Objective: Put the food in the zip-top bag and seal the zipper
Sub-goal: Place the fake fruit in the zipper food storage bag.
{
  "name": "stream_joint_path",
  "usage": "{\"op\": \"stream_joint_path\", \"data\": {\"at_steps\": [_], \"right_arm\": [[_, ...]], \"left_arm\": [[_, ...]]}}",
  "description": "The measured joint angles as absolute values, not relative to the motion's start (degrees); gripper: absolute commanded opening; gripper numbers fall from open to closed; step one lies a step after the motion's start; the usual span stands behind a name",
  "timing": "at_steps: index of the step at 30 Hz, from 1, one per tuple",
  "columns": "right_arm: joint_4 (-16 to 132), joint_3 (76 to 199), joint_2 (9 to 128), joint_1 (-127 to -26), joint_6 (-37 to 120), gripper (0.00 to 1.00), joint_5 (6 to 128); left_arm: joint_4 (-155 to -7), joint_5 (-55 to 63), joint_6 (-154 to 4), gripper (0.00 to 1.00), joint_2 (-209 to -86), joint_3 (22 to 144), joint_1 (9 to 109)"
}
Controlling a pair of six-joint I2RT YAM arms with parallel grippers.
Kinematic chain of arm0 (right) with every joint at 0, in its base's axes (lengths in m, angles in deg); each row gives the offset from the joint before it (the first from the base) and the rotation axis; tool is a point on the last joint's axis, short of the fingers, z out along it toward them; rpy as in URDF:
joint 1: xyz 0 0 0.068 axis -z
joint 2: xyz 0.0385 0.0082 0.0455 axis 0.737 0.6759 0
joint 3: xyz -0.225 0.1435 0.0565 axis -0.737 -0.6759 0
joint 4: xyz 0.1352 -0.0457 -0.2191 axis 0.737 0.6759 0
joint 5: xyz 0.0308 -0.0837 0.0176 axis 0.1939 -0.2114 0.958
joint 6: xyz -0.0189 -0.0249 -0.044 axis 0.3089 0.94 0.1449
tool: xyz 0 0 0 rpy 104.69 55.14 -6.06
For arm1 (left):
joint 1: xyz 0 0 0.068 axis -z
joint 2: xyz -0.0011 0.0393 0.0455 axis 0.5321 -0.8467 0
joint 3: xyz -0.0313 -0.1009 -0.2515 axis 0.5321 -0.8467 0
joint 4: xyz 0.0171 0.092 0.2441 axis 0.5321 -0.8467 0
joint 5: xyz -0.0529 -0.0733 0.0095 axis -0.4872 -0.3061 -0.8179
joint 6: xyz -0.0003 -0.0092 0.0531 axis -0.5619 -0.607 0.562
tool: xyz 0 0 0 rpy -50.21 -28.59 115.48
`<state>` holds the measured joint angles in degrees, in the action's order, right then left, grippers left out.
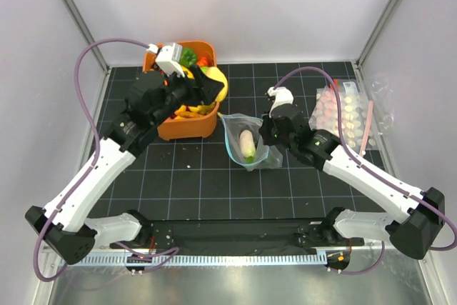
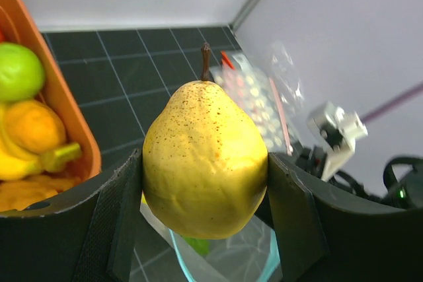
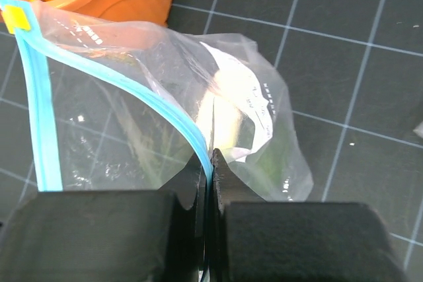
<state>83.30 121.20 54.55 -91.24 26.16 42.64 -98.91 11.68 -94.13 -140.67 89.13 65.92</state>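
Pear [image 2: 205, 163], yellow with brown speckles, stem at 12 o'clock. It looks like a hard, glossy toy: probably light, rigid and slick-skinned. Best hold is across the widest part of the belly, which is where the left gripper [image 2: 205, 189] has it. One finger [image 2: 119, 216] is flat against each flank, and the jaws stand wide apart with the fruit filling the gap. The curved, shiny sides could let it squirt out if the squeeze loosens.

Zip-top bag [image 3: 132, 130] is soft, thin, clear film. It is floppy, has no shape of its own, and will likely collapse if let go. The stiffest part is the teal-blue zipper [image 3: 39, 117], so the rim is the sensible place to grip. The right gripper [image 3: 210, 170] is closed tight on that strip, with no gap between its jaws, and lifts one lip so the mouth gapes.

From the top camera, the bag lies on the black grid mat at about 4 o'clock from the held pear, near but not under it. A white radish [image 1: 247, 144] is already inside. The right gripper is at the bag's 3 o'clock edge. The orange basket [image 1: 187, 128] is at the bag's 10 o'clock. The pink-dotted packs [image 1: 343, 112] lie well apart at 2 o'clock.

In the left wrist view, the teal rim shows at 6 o'clock below the pear. The pear has not yet gone in.
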Motion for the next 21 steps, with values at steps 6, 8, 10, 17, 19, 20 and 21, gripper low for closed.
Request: {"op": "stream_joint_path", "data": {"at_steps": [6,8,10,17,19,20,21], "right_arm": [[83.28,121.47,54.66,-91.22,24.82,0.01,46.16],[83.28,121.47,54.51,-91.22,24.28,0.01,46.84],[83.33,121.47,54.03,-91.22,24.01,0.01,47.17],[83.30,121.47,51.95,-91.18,22.83,0.01,47.14],[83.30,121.47,51.95,-91.11,22.66,0.01,46.99],[83.30,121.47,51.95,-91.11,22.59,0.01,46.97],[83.28,121.47,51.95,-91.09,22.55,0.01,46.90]], "left_arm": [[-98.32,11.46,-95.48,0.40,-138.05,82.48,71.56],[-96.77,11.46,-96.14,0.41,-137.92,79.44,72.92],[-94.89,11.46,-96.95,0.40,-137.92,76.25,73.97],[-89.05,12.53,-98.28,0.39,-140.87,70.92,78.05],[-86.74,13.39,-97.65,0.40,-142.40,70.70,80.35],[-85.93,13.65,-97.36,0.40,-143.01,70.59,81.09],[-85.03,13.91,-97.19,0.42,-143.86,70.48,81.90]]}}
